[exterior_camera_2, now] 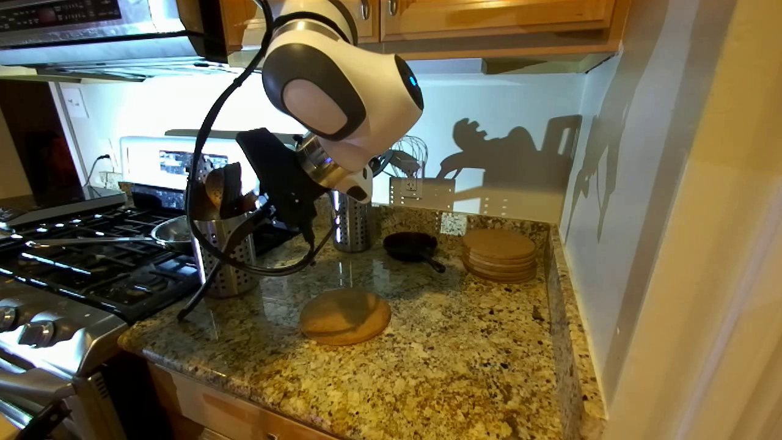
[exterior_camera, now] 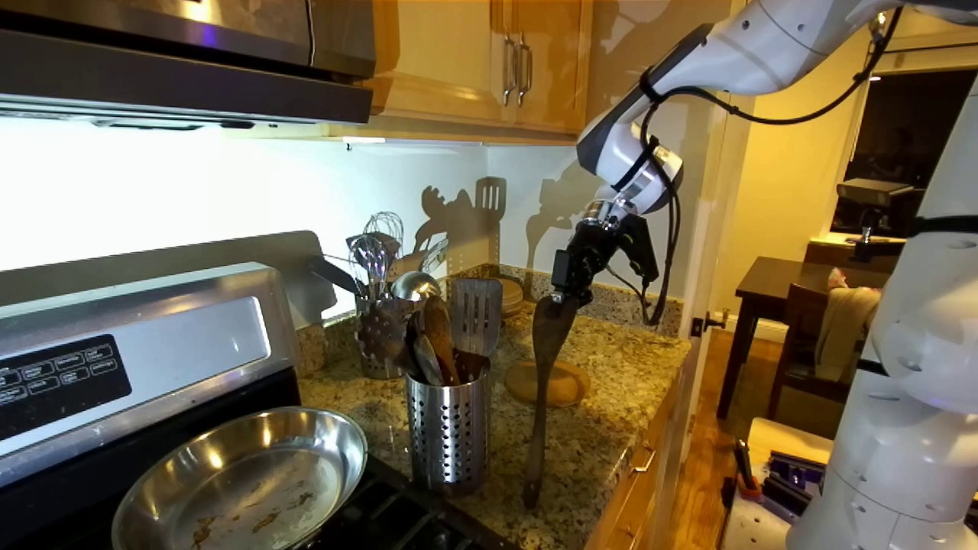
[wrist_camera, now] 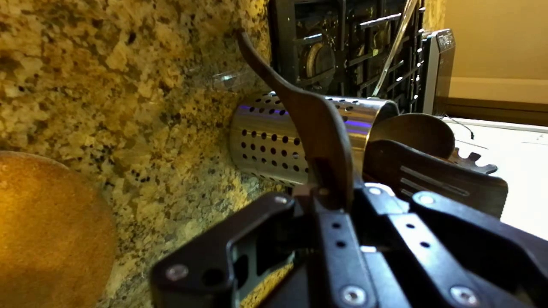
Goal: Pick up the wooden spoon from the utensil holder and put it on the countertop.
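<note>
Over the countertop (exterior_camera_2: 452, 354), near its corner by the stove (exterior_camera_2: 79, 333), wooden spoon (wrist_camera: 317, 122) is held handle-down beside the utensil holder (exterior_camera: 449, 439), hand (exterior_camera: 569, 296) clamped on the spoon's head, probably so the handle meets the countertop first, tip contact unclear.

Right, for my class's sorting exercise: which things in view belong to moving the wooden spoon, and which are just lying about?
Part of the job:
wooden spoon, gripped by the hand
nearer utensil holder
countertop

Just lying about:
slotted spatula
frying pan
small black skillet
flat brown disc
stack of brown discs
farther utensil holder
</note>
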### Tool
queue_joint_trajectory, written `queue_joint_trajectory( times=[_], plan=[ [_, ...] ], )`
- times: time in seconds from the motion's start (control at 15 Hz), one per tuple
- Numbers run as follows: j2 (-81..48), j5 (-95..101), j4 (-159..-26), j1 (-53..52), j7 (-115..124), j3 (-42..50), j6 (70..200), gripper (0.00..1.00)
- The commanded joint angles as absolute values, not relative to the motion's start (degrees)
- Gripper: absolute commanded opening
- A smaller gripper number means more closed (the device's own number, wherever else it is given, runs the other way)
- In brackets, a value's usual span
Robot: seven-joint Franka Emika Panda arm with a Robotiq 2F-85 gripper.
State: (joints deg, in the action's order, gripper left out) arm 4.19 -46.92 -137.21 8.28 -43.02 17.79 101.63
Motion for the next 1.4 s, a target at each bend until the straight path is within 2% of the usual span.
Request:
queue_joint_trajectory(
  times=[0.0,0.8,1.33],
  plan=[
    [2.9,-47.1,-136.3,10.1,-42.8,16.5,100.9,0.05],
    [-17.2,-52.3,-123.5,17.1,-48.0,16.5,93.7,0.05],
    [-25.4,-50.0,-116.4,18.5,-47.7,15.9,93.6,0.04]
  ],
)
